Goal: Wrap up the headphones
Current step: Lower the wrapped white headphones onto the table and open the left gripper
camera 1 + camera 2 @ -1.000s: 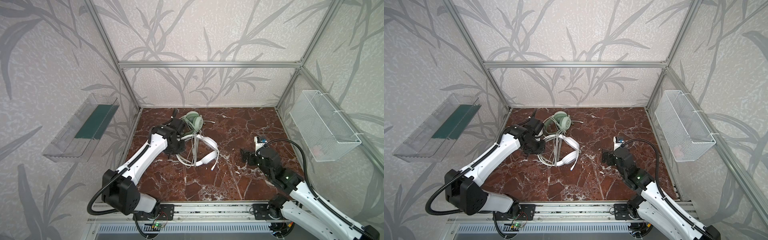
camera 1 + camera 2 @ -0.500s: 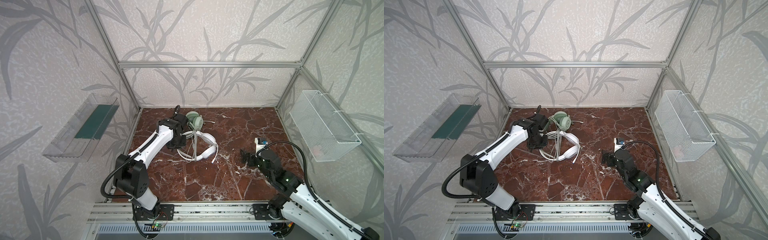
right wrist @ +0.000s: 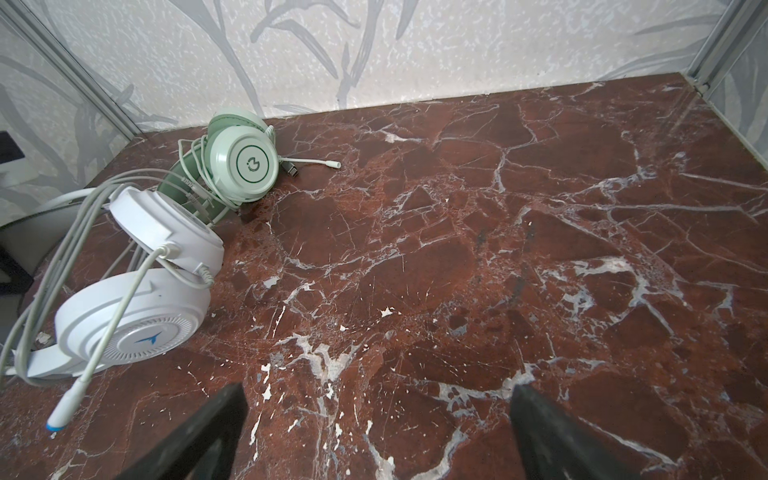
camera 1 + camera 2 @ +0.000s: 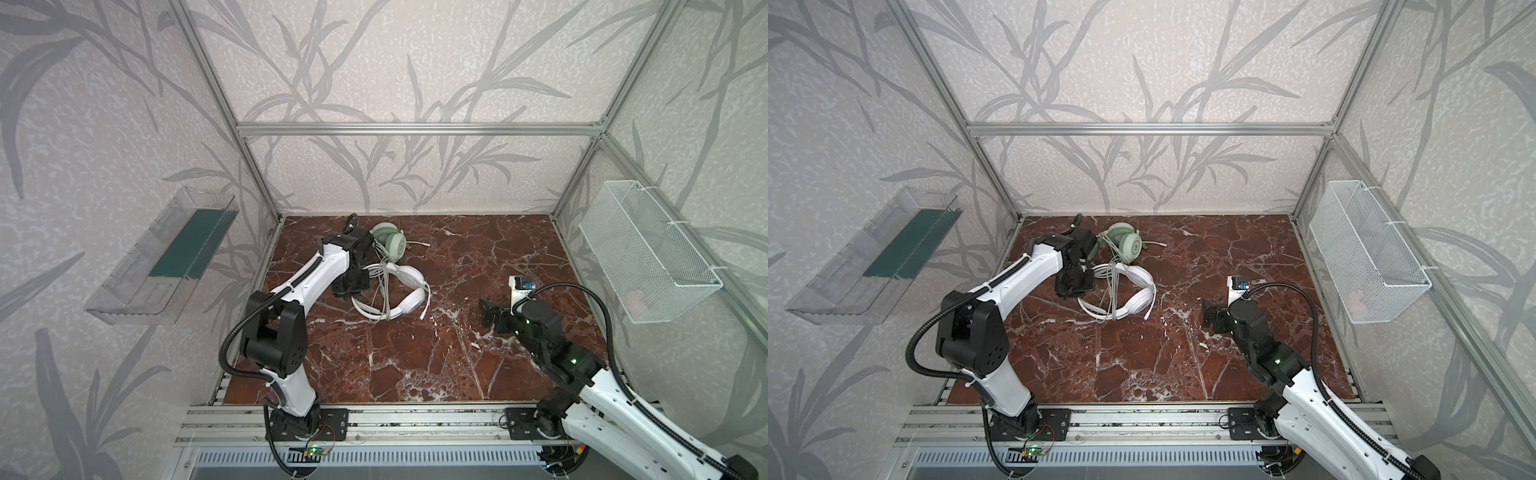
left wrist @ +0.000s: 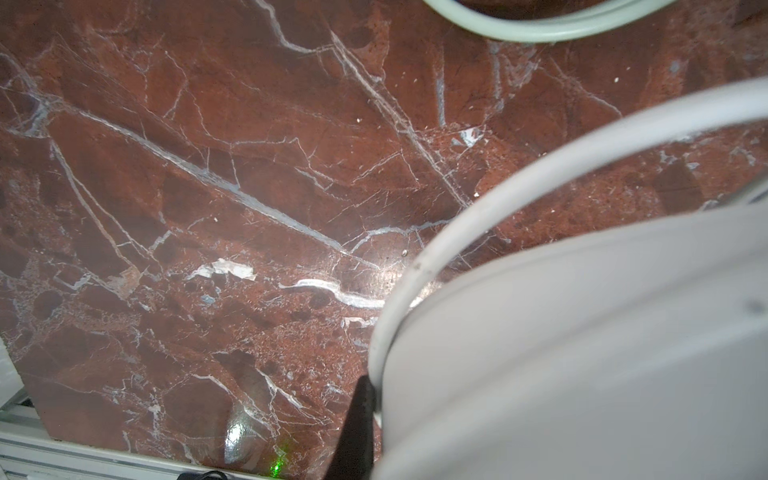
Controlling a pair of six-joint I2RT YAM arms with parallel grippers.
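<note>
Jaws shut on left gripper (image 4: pixel 355 293), likely pinching white headset (image 4: pixel 409 300) cable (image 5: pixel 419 257) for winding; right gripper (image 3: pixel 378 388) wide, empty, waiting right.

Setting: robot test cell, lab-type. Evidence: aluminium-profile frame (image 4: pixel 415 129); leaf-patterned wall panels (image 4: pixel 415 62); marble-look floor (image 4: pixel 415 353); slotted mounting rail (image 4: pixel 415 419); wall-hung wire basket (image 4: pixel 648 257); clear bin (image 4: pixel 137 286).

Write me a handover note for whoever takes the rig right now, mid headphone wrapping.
Left end effector: shut, low beside the white headset, its cable at the fingers; actual pinch unclear.
Right end effector: open, empty, over bare table.
Mint-green headset sits near the back wall, right behind the white one.
Done: nothing tidy; cables lie in loose loops across the white headset, plugs free.
Left: wrap both cables.
</note>
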